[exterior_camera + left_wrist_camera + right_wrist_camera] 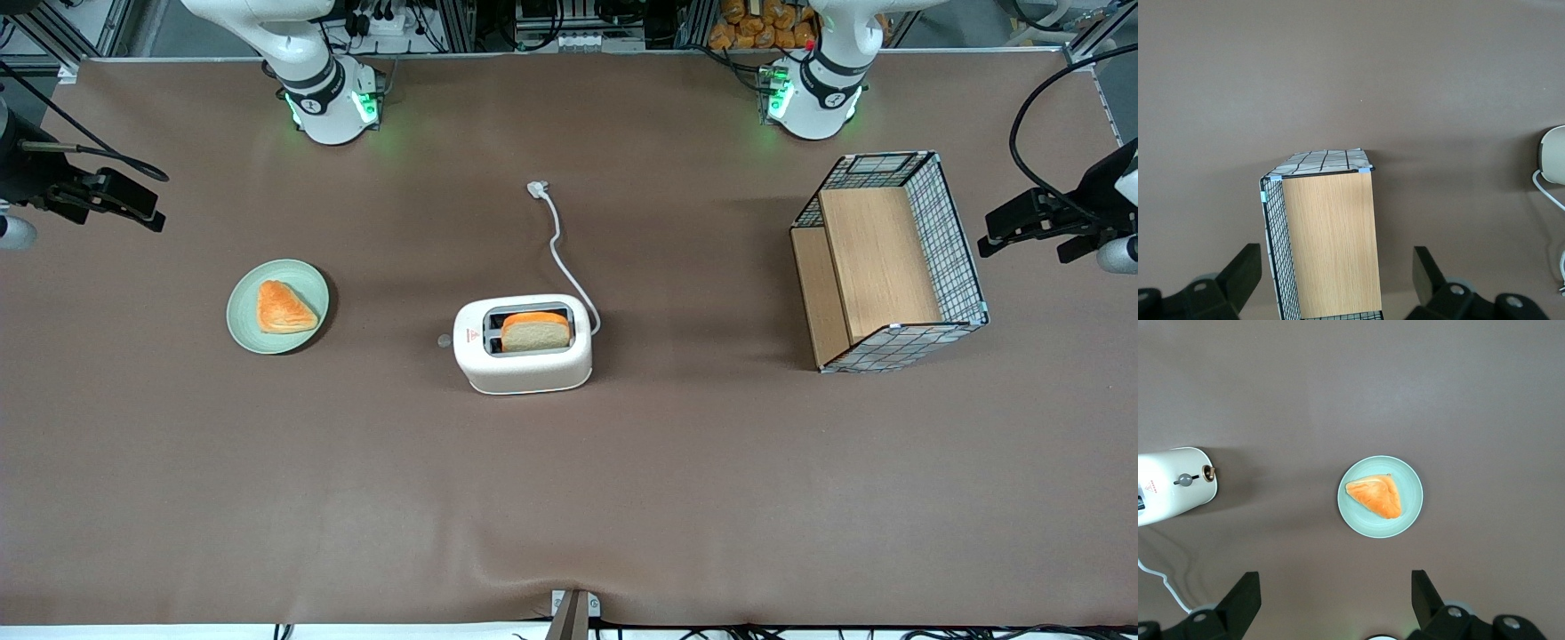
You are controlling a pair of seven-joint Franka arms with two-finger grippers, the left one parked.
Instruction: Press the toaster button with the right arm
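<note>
Toaster (523,345) sits near the middle of the brown table (569,498), white and round, with a slice of bread (535,331) standing in one slot. Its little grey button (444,340) sticks out of the end that faces my working arm's end of the table. From my wrist I can see that button (1185,479) on the toaster's end. A white cord (563,253) runs from the toaster away from the front camera. My pincer (133,206) hangs high up at my end of the table, well apart from the toaster, with its two fingers (1239,600) spread wide and nothing between them. Below it sits a green plate (252,335) holding a golden pastry (284,308). A wire basket (956,240) lies toward the parked arm's end.
</note>
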